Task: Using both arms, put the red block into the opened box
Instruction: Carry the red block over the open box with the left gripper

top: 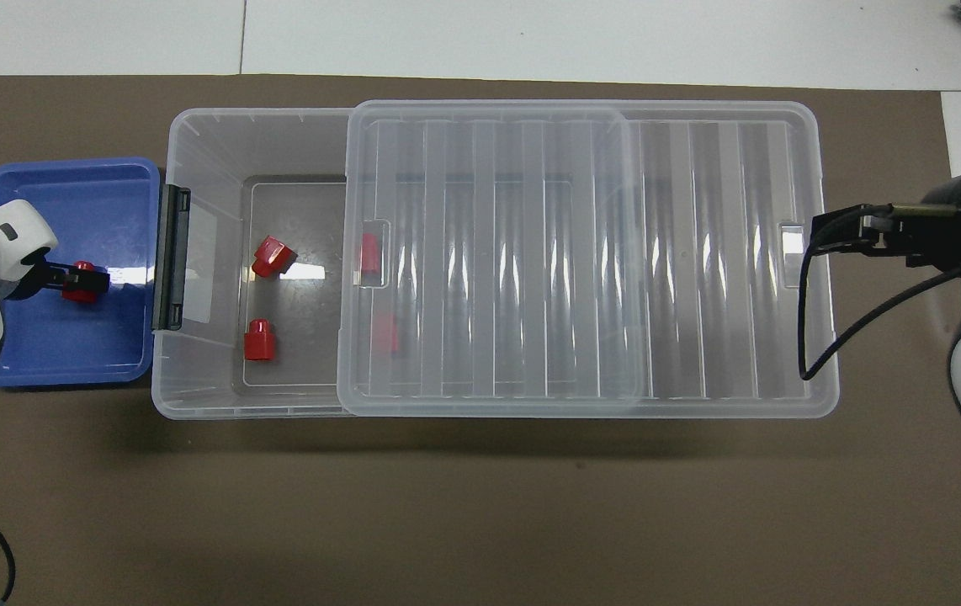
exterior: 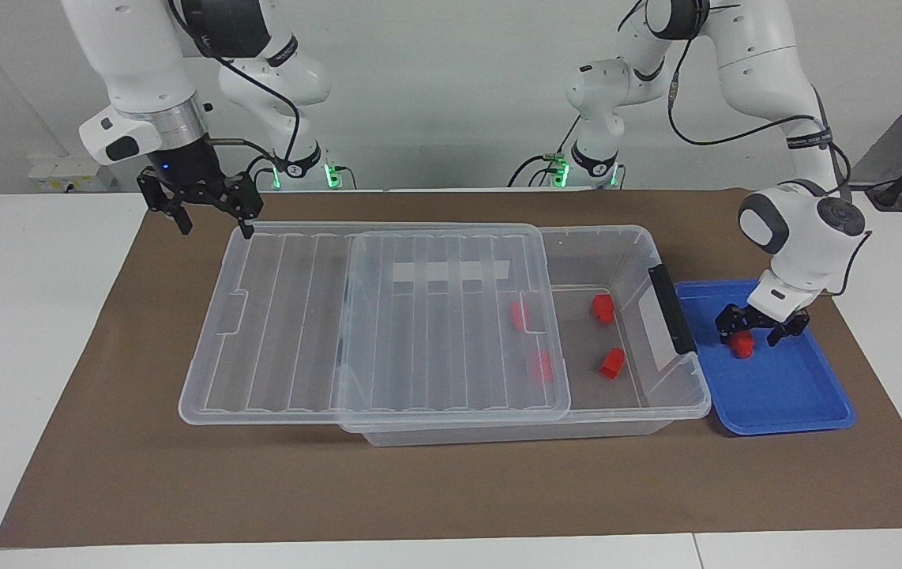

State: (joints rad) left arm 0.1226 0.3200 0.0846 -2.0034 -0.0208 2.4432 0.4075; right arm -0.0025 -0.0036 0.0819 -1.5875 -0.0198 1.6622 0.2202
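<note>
The left gripper [exterior: 751, 336] straddled the red block [exterior: 744, 343] in the blue tray [exterior: 783, 395], jaws open; the right gripper [exterior: 210, 217] hung open-jawed over the lid [exterior: 301, 332].

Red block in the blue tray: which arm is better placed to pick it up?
Left. The left gripper is down with open jaws around the red block in the blue tray; the right gripper hangs near the lid's end.

Clear glossy plastic box [exterior: 625, 261], glossy blue plastic tray [exterior: 798, 395], matt brown paper mat [exterior: 451, 490].
</note>
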